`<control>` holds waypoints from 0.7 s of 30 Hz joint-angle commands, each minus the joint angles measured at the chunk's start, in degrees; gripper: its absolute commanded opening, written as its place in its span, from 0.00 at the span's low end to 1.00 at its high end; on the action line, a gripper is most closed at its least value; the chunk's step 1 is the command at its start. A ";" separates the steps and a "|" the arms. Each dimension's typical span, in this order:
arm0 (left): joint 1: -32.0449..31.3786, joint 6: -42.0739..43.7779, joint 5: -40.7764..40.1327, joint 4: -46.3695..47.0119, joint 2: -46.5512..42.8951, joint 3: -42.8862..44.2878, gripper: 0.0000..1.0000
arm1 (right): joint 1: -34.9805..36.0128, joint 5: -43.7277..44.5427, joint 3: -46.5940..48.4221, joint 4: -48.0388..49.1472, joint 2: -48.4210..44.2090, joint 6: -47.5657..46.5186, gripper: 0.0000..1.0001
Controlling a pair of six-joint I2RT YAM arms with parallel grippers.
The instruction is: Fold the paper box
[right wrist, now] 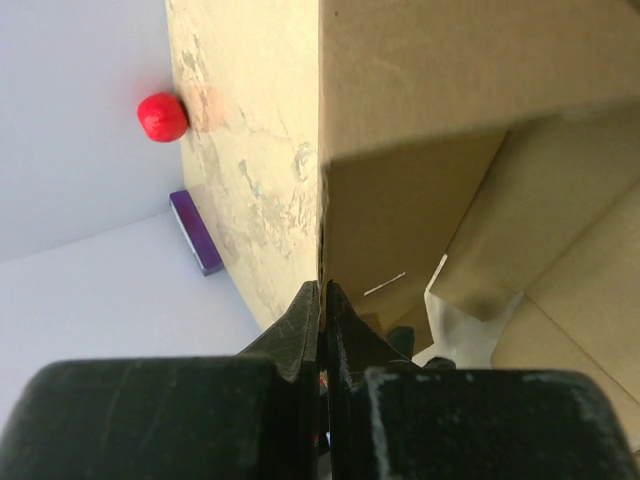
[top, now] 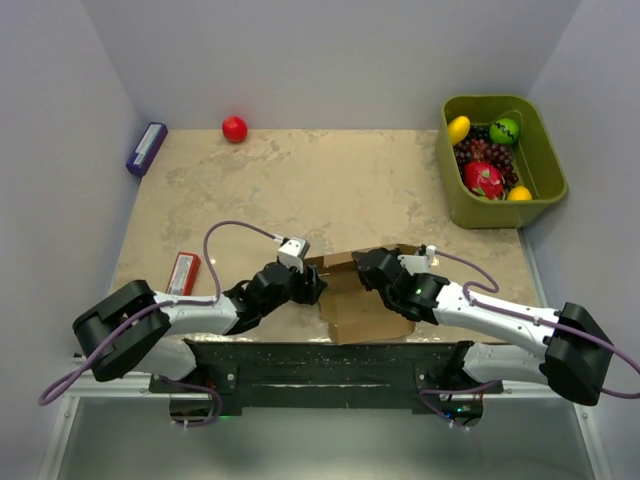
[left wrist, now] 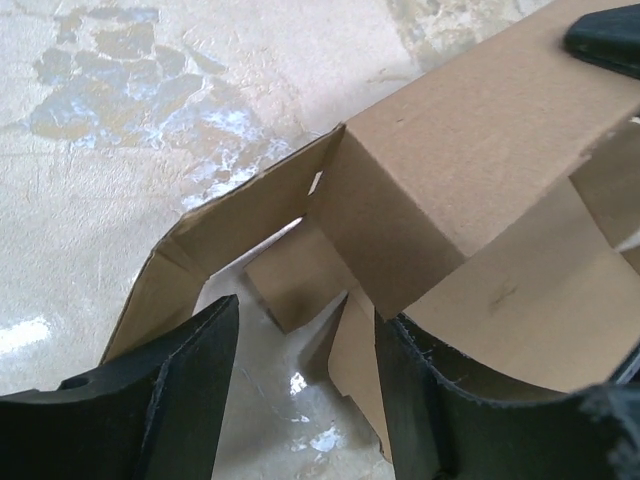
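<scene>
Paper box (top: 365, 305) looks light and easily creased, best pinched at flap edges; right gripper (right wrist: 322, 298) is clamped tight on 1 wall, left gripper (left wrist: 305, 340) gapes around a flap.

Left claw (top: 310, 286) and right claw (top: 364, 267) flank the paper box (top: 368, 316).

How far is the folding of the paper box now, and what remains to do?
Done: some panels of the paper box are creased and stand up from the table. In hand: the right pincer is shut on a wall edge; the left pincer stands open with a small flap between its fingers. Left: the flaps hang loose and the box is open, not a closed shape.
</scene>
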 commanded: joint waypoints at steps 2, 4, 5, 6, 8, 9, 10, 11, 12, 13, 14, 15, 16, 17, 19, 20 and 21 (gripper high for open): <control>1.05 -4.10 -1.89 -1.52 4.11 1.77 0.59 | 0.19 1.07 1.53 0.75 -0.19 1.91 0.00; 1.05 -4.72 -1.98 -1.17 5.34 1.86 0.59 | 0.19 0.89 1.53 0.84 -0.10 1.73 0.00; 1.05 -4.72 -1.72 -0.29 5.78 1.86 0.59 | 0.19 0.72 1.53 0.93 0.08 1.73 0.00; 1.05 -4.81 -1.19 0.24 6.57 2.12 0.59 | 0.19 0.63 1.53 1.01 0.16 1.73 0.00; 1.05 -5.16 -0.31 1.64 7.54 2.39 0.59 | 0.28 0.28 1.36 1.45 0.34 1.73 0.00; 1.05 -5.42 -0.14 2.08 8.41 2.65 0.59 | 0.20 0.10 1.36 1.63 0.43 1.64 0.00; 1.05 -5.69 -0.05 2.52 8.86 2.74 0.59 | 0.19 0.10 1.36 1.80 0.60 1.64 0.00; 1.05 -5.78 0.04 3.48 9.12 2.91 0.59 | 0.19 0.02 1.44 1.89 0.78 1.38 0.00; 1.05 -5.95 0.30 4.02 9.65 2.83 0.56 | 0.19 -0.07 1.53 1.89 1.04 1.38 0.00; 1.05 -6.30 0.65 4.37 10.00 3.00 0.54 | 0.28 -0.25 1.53 1.89 1.13 1.29 0.00; 1.05 -6.39 0.92 4.72 10.35 3.26 0.52 | 0.28 -0.34 1.53 1.98 1.22 1.38 0.00; 1.05 -6.48 1.18 4.72 10.88 3.61 0.48 | 0.20 -0.42 1.53 2.07 1.48 1.29 0.00; 1.05 -6.65 1.45 4.81 11.14 3.79 0.46 | 0.28 -0.51 1.53 1.98 1.57 1.38 0.00; 1.05 -6.74 1.45 4.99 11.23 4.05 0.45 | 0.20 -0.60 1.53 2.15 1.75 1.38 0.00; 1.05 -7.18 1.19 5.16 11.15 4.06 0.42 | 0.20 -0.60 1.53 2.24 2.01 1.29 0.00; 1.05 -7.27 1.01 5.42 10.97 3.97 0.39 | 0.19 -0.69 1.53 2.33 2.01 1.38 0.00; 1.05 -7.36 0.83 5.60 10.71 3.97 0.35 | 0.19 -0.69 1.53 2.33 2.10 1.38 0.00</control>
